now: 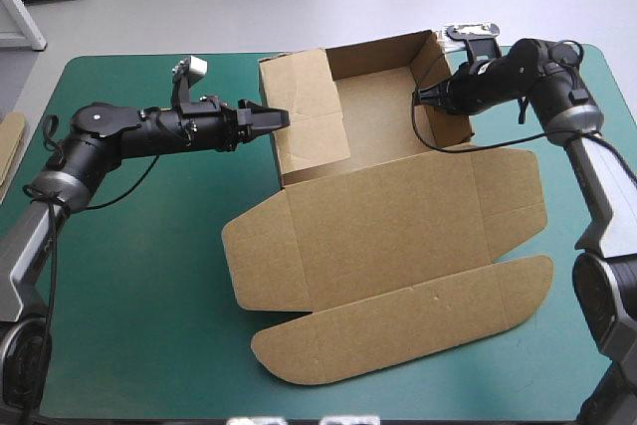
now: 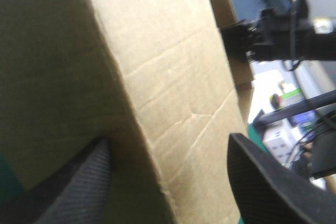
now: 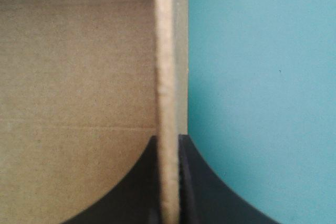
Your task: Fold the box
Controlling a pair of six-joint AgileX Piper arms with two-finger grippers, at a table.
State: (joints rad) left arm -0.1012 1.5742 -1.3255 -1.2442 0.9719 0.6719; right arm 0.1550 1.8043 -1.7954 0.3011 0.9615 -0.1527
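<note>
Most of the box lay flat on the bench, spread out on the near side of both sets of jaws, with the long rounded lid flap nearest of all. Farther back, between the two sets of jaws, the sheet had been raised into an open tray.

The left jaws stood wide apart by the left wall, both fingers in front of its folded-over top edge, and gripped nothing. The right jaws were all but closed on the right wall, pinching its top edge. Beyond both rose the far wall.

The step in hand looked like setting and tucking the side walls. The next move probably called for the left jaws to close on their wall and turn it inward, while the right jaws held the opposite side steady so the tray would not slide.

The teal-green cover lay smooth and bare outside each set of jaws, leaving room to work. A strip of spare board showed at the bench's edge, well out past the left jaws.
</note>
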